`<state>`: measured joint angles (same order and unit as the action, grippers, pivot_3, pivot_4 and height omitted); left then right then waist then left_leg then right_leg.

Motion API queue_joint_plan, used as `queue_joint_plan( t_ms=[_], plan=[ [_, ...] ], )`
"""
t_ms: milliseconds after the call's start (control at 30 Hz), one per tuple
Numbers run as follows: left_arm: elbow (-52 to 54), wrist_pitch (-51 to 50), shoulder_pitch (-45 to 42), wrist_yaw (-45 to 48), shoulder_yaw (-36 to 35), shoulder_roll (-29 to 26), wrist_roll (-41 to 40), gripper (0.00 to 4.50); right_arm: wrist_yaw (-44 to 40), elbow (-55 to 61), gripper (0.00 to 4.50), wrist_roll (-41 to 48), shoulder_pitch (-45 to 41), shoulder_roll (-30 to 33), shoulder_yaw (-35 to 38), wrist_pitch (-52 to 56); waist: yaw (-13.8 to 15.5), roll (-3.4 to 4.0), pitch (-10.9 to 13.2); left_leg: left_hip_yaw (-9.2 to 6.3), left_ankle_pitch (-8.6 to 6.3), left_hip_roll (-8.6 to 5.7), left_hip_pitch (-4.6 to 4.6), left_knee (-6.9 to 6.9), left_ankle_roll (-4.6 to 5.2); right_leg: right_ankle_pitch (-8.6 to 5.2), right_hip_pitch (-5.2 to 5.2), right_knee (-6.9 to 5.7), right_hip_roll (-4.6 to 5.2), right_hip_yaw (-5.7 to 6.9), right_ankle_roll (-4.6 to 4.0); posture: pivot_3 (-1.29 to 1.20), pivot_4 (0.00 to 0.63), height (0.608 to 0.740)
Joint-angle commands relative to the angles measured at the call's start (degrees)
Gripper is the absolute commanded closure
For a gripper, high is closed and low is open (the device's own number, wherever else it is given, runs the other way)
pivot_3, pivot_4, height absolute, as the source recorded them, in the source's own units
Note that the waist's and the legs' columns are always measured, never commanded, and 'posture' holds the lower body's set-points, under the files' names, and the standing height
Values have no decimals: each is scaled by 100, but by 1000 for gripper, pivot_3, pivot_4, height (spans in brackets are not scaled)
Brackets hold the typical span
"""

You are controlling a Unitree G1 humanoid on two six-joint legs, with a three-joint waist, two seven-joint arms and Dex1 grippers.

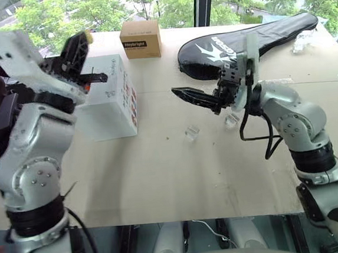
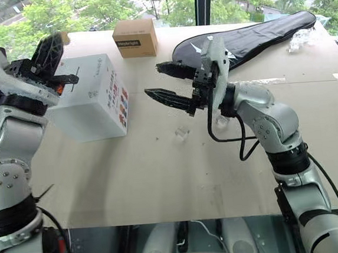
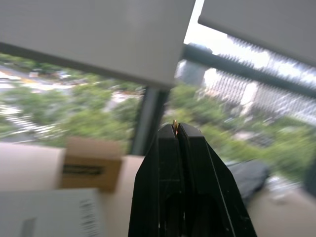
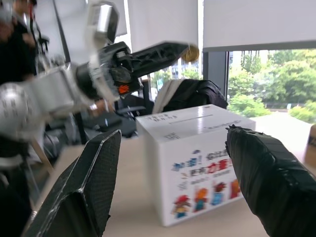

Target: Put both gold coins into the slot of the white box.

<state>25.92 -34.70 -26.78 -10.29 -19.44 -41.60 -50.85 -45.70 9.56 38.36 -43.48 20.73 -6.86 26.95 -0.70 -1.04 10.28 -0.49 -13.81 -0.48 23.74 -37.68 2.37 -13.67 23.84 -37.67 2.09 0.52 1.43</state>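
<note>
Gold coin (image 4: 189,52) pinched at fingertips of left tool (image 3: 175,129), raised upper left above white carton box (image 1: 108,96). Right tool (image 2: 162,82) spread wide, empty. Risks dropping the coin short of thin dark slot (image 4: 190,118) if tilted or released early.

My matt black fingers (image 3: 168,187) pinch a shiny gold coin (image 4: 190,53) above the smooth white box (image 4: 197,163) of card.
</note>
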Motion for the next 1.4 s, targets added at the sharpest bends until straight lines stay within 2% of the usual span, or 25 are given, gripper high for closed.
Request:
queue_joint_plan(
  t_ms=[33,200,567,867,1400],
  plan=[
    [86,-676,-122,-569,32,-152,473,4500,-185,-264,847,-258,-393,-41,147,-360,8,-1,1,0,3,0,5,4,-5,0,4,4,5,0,0,0,150,740],
    [63,-1165,-154,-601,150,280,509,4500,-300,-493,847,-451,-469,-102,192,-505,65,-3,1,-1,8,-3,9,26,-18,0,6,26,22,6,0,0,150,740],
    [-3,-2095,-256,-674,-54,745,600,4500,-409,-267,847,-426,-339,-52,262,-234,61,-4,1,0,8,-5,9,33,-20,1,11,25,33,6,-1,0,150,740],
    [127,-2752,-344,-802,-178,833,930,4500,-491,-237,847,-412,-272,-7,281,-117,35,-4,0,0,9,-9,1,32,-20,1,11,8,36,5,-2,0,150,740],
    [307,-3115,-458,-483,-115,935,1634,4500,-510,-300,847,-455,-291,-76,288,-146,14,-5,-1,-1,13,-14,-2,30,-26,2,12,-5,38,4,-2,0,150,740]
  ],
)
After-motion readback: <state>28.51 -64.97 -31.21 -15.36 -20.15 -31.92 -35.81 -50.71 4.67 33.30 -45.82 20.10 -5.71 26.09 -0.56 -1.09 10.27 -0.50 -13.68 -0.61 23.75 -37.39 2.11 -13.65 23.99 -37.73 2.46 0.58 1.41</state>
